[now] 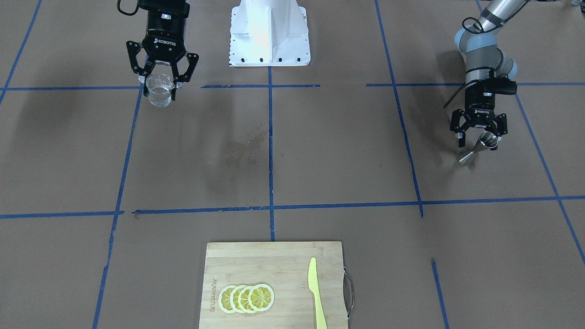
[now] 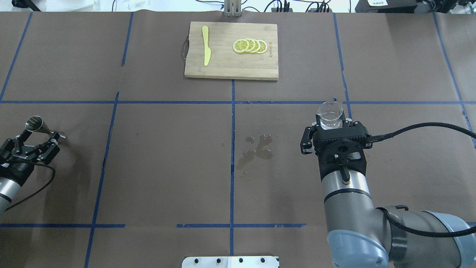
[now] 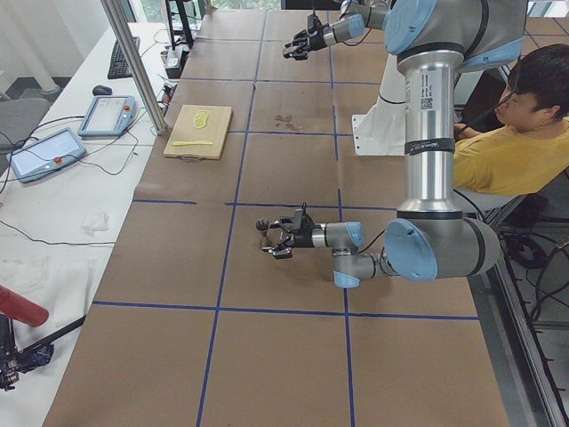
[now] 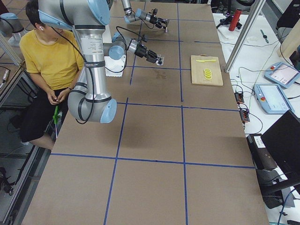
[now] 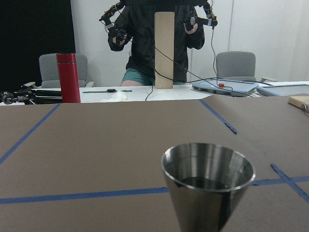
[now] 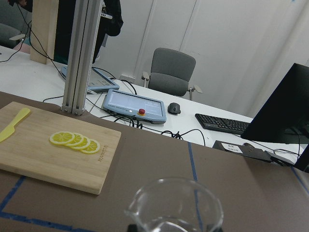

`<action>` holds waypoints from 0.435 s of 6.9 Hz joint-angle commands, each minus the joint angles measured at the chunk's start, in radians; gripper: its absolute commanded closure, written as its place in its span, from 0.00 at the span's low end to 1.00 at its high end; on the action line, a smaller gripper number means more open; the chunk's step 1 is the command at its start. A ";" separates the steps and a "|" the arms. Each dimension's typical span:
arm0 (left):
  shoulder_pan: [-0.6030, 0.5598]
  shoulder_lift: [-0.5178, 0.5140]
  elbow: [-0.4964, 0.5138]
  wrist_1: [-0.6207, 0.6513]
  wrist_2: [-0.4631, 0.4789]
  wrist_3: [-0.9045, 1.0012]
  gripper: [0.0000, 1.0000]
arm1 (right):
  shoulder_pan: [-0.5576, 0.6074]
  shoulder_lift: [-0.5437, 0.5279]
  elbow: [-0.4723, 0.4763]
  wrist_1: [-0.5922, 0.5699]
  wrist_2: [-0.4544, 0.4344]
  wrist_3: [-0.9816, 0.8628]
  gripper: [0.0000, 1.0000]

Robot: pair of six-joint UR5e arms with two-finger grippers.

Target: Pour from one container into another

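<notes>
One glass cup (image 1: 160, 93) sat gripped between the closed fingers of the right gripper (image 1: 161, 82). One jigger (image 1: 485, 140) stood at the open left gripper (image 1: 478, 144), well apart. Four lemon slices (image 1: 247, 298), one knife (image 1: 316, 292), one board (image 1: 274, 262).

Table (image 2: 167, 167) wrapped in brown paper, ruled into big squares with blue tape (image 2: 232, 111). Along one long side, a white desk (image 3: 62, 205) strewn with cables. Aluminium post (image 3: 133, 62) upright at the desk's edge. Beyond, plain white walls (image 6: 217, 38), a grey swivel chair (image 6: 171, 70) by the desk, a black monitor (image 6: 285, 111) to one side. Even, flat indoor light; soft shadows on the paper.
</notes>
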 commanded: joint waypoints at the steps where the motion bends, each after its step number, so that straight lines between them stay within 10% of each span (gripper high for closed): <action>1: 0.056 0.071 -0.071 -0.016 0.002 0.000 0.00 | 0.000 0.001 -0.001 0.000 0.001 0.000 1.00; 3: 0.117 0.130 -0.079 -0.077 0.005 -0.001 0.00 | 0.000 0.001 -0.001 0.000 0.003 0.000 1.00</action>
